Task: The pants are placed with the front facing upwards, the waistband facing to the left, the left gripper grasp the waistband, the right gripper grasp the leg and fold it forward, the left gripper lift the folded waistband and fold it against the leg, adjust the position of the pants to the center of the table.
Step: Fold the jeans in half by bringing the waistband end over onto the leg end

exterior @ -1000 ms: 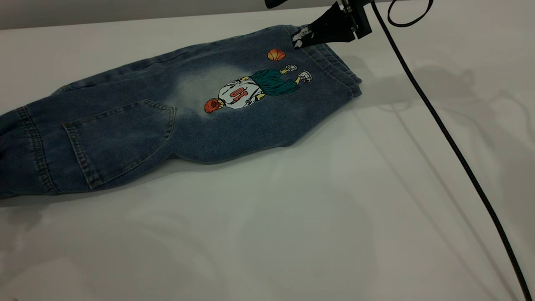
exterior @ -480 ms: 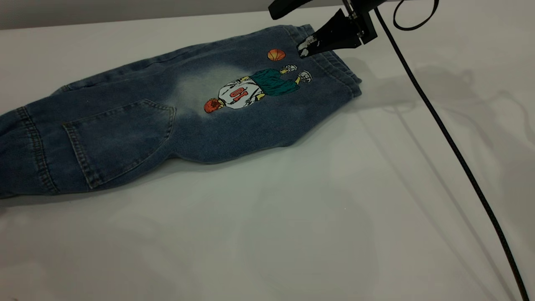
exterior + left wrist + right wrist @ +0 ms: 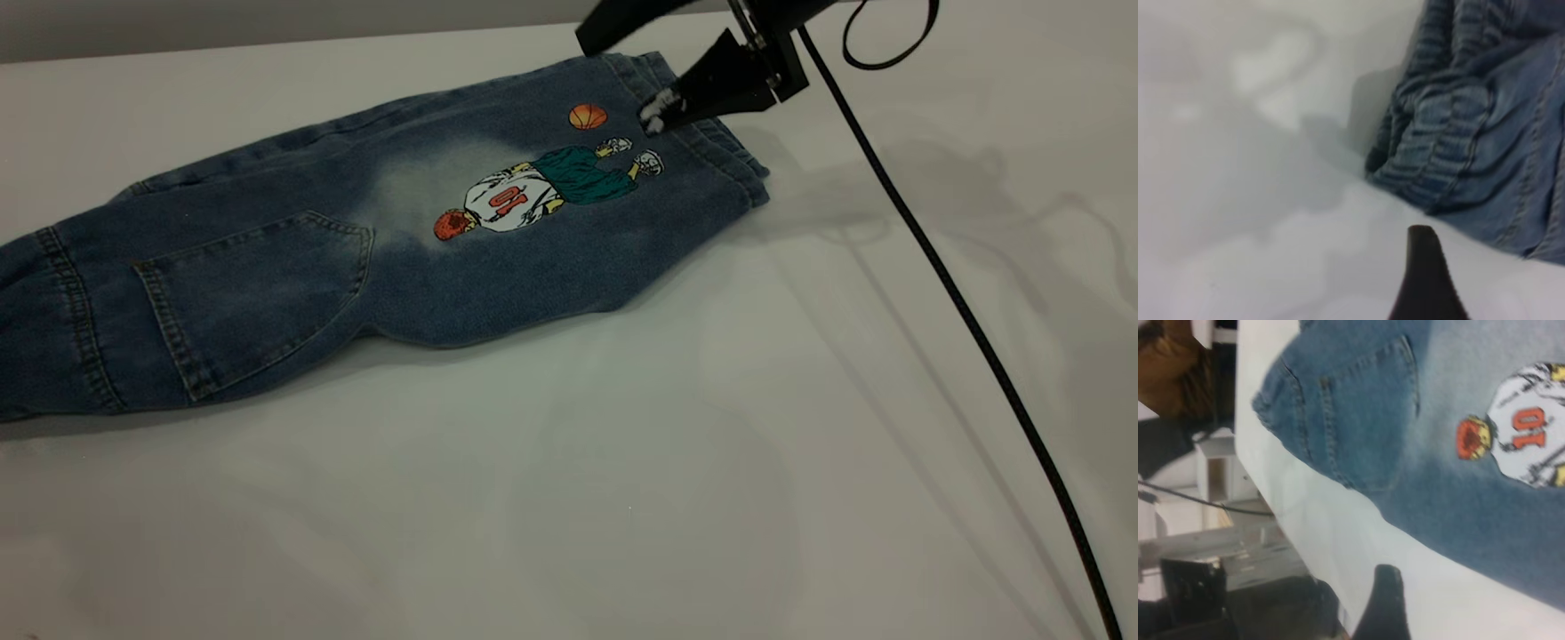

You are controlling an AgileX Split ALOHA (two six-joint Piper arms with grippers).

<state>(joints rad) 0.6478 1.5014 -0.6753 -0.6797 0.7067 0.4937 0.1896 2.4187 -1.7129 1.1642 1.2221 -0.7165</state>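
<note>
1. Denim first: the pants (image 3: 498, 267) lie folded lengthwise on the table (image 3: 622, 462), from the left edge of the exterior frame up to the upper right. The basketball-player print (image 3: 533, 191) and the pocket (image 3: 258, 293) face up.
2. The right gripper (image 3: 622, 76) hangs in the upper right of the frame, over the hem of the leg (image 3: 711, 147). Its jaws stand wide apart and hold nothing. If it sinks or swings from here, the scuffed white fingertip (image 3: 658, 111) could catch the hem and pull the fold open.
3. The left gripper (image 3: 1425, 267) shows only in its own wrist view, near the waistband (image 3: 1438, 153) but apart from it. Whether it is wide or narrow I cannot tell.
4. The waistband is thick and ruched (several layers seem to lie one on another). I judge that a shallow grasp would take only the top layer, and then the lower layer would stay behind and the second fold would come out crooked.
5. In the right wrist view the waistband end lies near the table's edge, at the upper left of that frame. A push or drag outward there could slide the cloth over the edge.
6. The black cable (image 3: 960, 311) runs across the right side of the exterior frame. It is well apart from the pants now, but it may sweep over the table if that arm travels far.
</note>
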